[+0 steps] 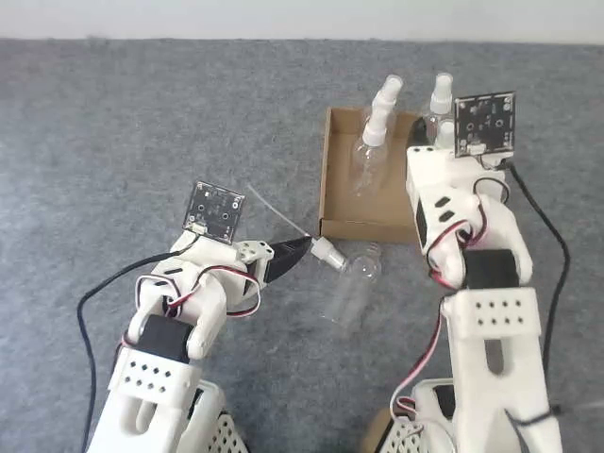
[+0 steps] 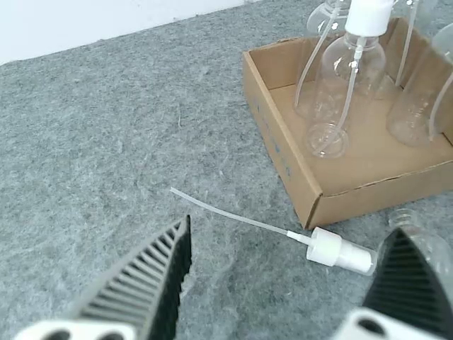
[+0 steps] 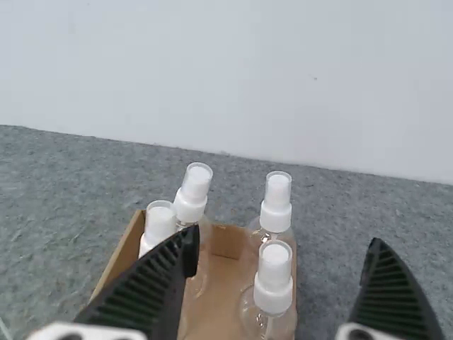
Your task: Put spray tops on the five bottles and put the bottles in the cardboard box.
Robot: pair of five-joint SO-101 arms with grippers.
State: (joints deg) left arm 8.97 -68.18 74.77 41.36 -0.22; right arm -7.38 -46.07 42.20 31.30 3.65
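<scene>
Four bottles with spray tops on stand upright in the cardboard box. The fifth bottle lies uncapped on the grey mat just outside the box's near wall, with the loose spray top just beside its neck, tube trailing away. The left gripper hovers at that top with jaws spread wide, holding nothing — the right gripper hangs above the box, likewise released.

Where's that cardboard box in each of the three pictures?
High view: cardboard box upper centre.
Left wrist view: box just beyond the loose spray top.
Right wrist view: box straight ahead.
Shared landmark: capped bottles standing inside it.
</scene>
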